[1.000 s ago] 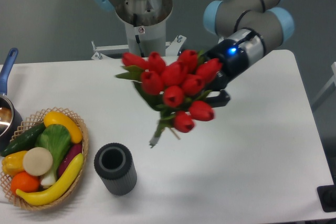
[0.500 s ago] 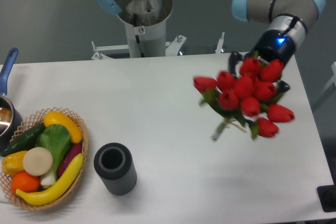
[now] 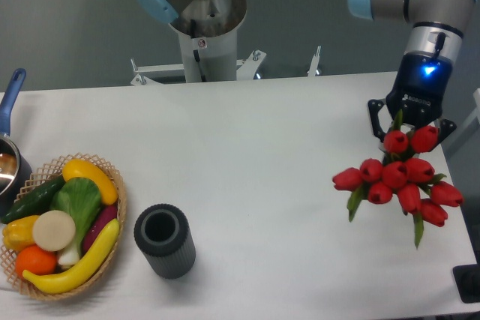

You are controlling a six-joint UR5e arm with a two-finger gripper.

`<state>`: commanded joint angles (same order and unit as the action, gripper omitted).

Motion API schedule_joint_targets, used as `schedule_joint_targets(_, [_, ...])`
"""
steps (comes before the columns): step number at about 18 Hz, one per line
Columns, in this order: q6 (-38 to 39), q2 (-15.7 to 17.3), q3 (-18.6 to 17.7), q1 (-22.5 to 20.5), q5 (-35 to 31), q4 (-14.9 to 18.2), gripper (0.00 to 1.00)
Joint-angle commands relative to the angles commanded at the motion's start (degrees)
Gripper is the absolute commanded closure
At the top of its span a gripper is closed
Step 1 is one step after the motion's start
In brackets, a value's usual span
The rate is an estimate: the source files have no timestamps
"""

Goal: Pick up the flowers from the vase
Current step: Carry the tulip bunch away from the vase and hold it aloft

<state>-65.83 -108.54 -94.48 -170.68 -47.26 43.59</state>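
Camera: hand (image 3: 409, 121) behind flowers (image 3: 399, 179)

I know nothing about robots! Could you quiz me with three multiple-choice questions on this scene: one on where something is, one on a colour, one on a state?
1. Where are the flowers?
A. in the vase
B. at the table's right side, in the gripper
C. in the basket

2. What colour are the buds?
A. red
B. yellow
C. white

3. The vase is:
A. tipped over
B. upright and empty
C. full

Answers: B, the gripper grips the bunch there; A, every bud is red; B, its dark mouth stands open.
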Motion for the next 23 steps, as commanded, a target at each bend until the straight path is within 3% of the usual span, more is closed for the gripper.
schedule_joint_targets(9, [-0.1,2.2,-3.5,0.0,-11.5,0.7,0.66])
schedule_joint_targets(15, [-0.1,3.3,-5.8,0.9,-25.7,0.7,0.65])
schedule_joint_targets(23, [-0.2,2.9,-6.2,5.7,-37.4,2.3,0.63])
